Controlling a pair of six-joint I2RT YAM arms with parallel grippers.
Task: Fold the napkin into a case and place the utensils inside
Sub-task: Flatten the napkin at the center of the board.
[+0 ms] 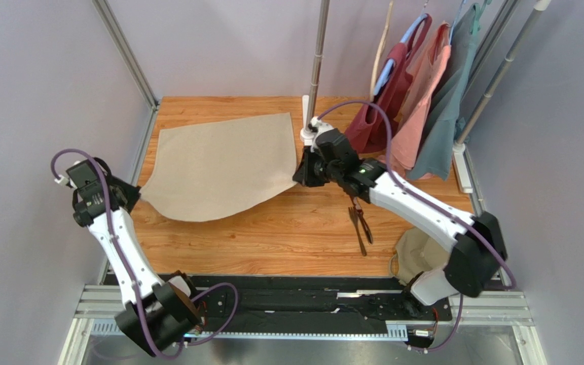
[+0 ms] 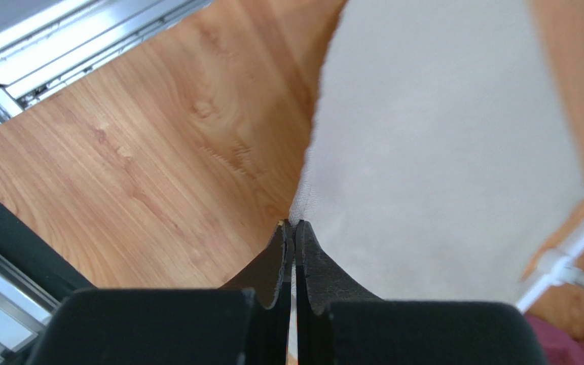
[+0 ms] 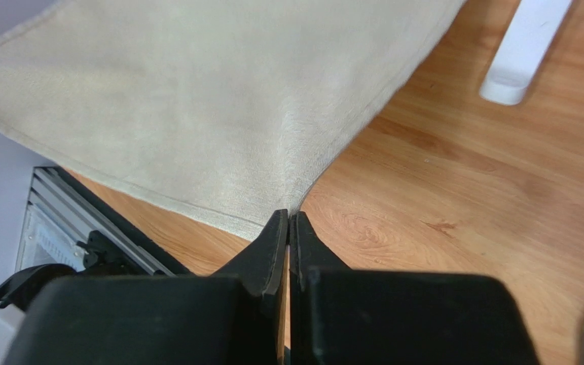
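**So, both grippers were pinched on the napkin, fold not started**

Basically the napkin (image 1: 219,163) was lying open on the far-left part of the table (image 1: 287,243), one layer, no crease in it that I could see. No case yet, so I'd call this the very start of the job.

The left gripper (image 2: 293,228) had its jaws closed flat on the near-left corner. The wrist view showed the cloth running straight out from between the tips. The right gripper (image 3: 287,220) was doing the same on the near-right corner, jaws together with the hem caught in them. From above, the near edge sagged in a curve between the two pinch points. The far edge looked like it was resting on the wood.

My guess at why it was held like that: with both near corners in hand you can carry that whole edge up and over toward the far side and get one clean fold. One arm alone would just drag the cloth around.

The utensils (image 1: 360,224) were lying together on the bare table near the right arm's forearm, well apart from the napkin. That made sense to me, out of the way until there was a pocket to put them in.

Further out, some garments (image 1: 417,106) hung at the far right, and a tan disc (image 1: 417,255) sat mostly under the right arm. Neither was touching the cloth.
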